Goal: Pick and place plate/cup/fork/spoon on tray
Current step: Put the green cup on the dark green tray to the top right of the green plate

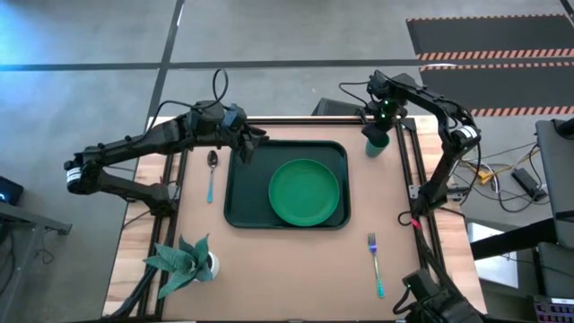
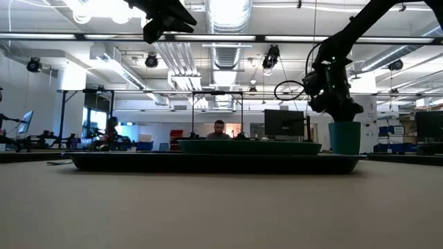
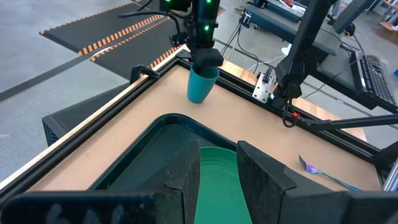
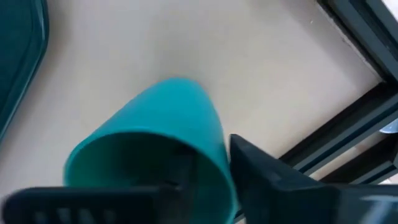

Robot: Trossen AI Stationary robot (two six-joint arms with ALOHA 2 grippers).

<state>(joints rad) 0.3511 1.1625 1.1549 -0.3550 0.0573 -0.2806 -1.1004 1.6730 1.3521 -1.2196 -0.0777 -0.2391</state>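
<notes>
The green plate (image 1: 305,191) lies flat in the right half of the dark green tray (image 1: 242,193). The green cup (image 1: 377,142) is on the bare table beyond the tray's far right corner, with my right gripper (image 1: 379,126) shut on it from above. The cup also shows in the left wrist view (image 3: 201,85). My left gripper (image 1: 254,144) hovers open and empty over the tray's far left corner. The spoon (image 1: 212,170) lies flat left of the tray. The fork (image 1: 375,262) lies flat on the near right of the table. My right gripper holds the cup by its rim wall (image 4: 219,163), with one finger inside the mouth and one finger (image 4: 267,180) outside. The fingers come from above, pointing down. The cup is tilted a little. I cannot tell whether its base touches the table.
A white pot with a leafy plant (image 1: 184,260) stands at the near left corner. Dark frame rails (image 1: 408,170) run along the table's edges. Bare table lies near the tray and between the tray and the fork.
</notes>
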